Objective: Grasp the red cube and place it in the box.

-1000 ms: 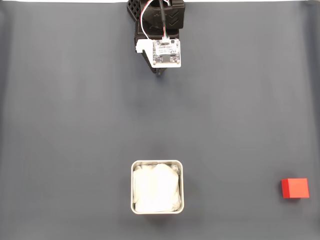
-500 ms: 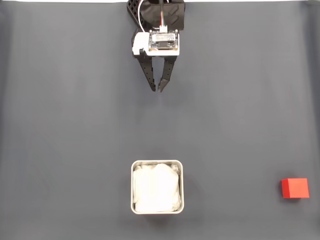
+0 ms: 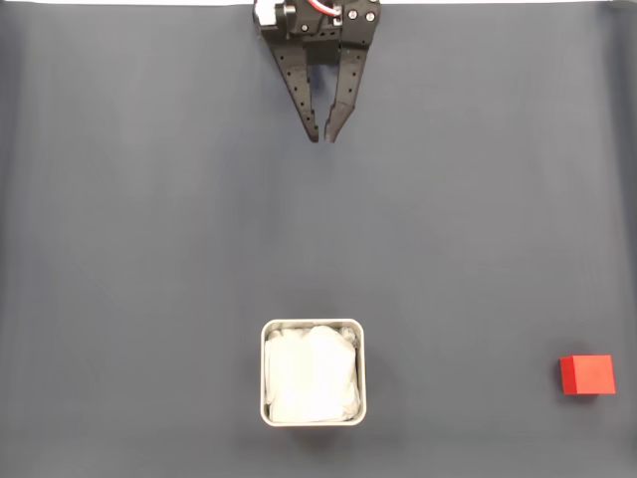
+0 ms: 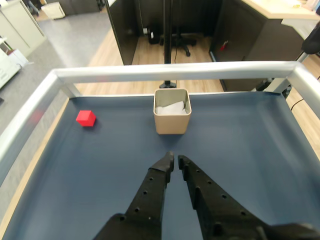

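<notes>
Since half a second ago the tool point(image 3: 322, 137) has drawn back toward the top edge of the fixed view, its fingertips now higher in the picture and the white board that sat over its wrist gone from sight. Its two black fingers point(image 3: 299, 85) taper down to tips that lie nearly together, with only a thin slit between them, and they clamp nothing. The wrist view shows the same tool point(image 4: 175, 161) from behind, tips almost touching and hanging above the dark worktop point(image 4: 100, 170).

The red cube point(image 3: 586, 375) rests on the worktop point(image 3: 149, 249) near the right edge of the fixed view, well apart from the tool and from the box point(image 3: 313, 326). The box stands low in the middle, straight down the picture from the fingertips, and is lined with crumpled white material. In the wrist view the box point(image 4: 172, 124) stands ahead of the fingertips, and the red cube point(image 4: 86, 118) lies to its left, near a metal rail point(image 4: 170, 71) that frames the worktop
</notes>
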Robot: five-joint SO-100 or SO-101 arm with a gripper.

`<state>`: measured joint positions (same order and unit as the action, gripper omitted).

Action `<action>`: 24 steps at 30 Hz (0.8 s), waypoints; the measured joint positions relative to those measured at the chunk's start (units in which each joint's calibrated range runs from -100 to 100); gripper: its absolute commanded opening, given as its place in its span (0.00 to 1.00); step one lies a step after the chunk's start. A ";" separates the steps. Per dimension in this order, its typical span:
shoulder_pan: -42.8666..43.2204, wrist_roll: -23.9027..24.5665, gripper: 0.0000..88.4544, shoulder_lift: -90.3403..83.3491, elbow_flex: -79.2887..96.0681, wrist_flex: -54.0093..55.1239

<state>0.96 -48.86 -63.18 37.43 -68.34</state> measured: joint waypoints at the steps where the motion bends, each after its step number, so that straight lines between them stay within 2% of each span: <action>1: 0.00 0.00 0.00 1.39 -1.54 -1.43; 24: 0.22 -0.63 0.00 10.86 -9.31 -3.66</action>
<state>1.19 -49.50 -52.32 28.12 -72.00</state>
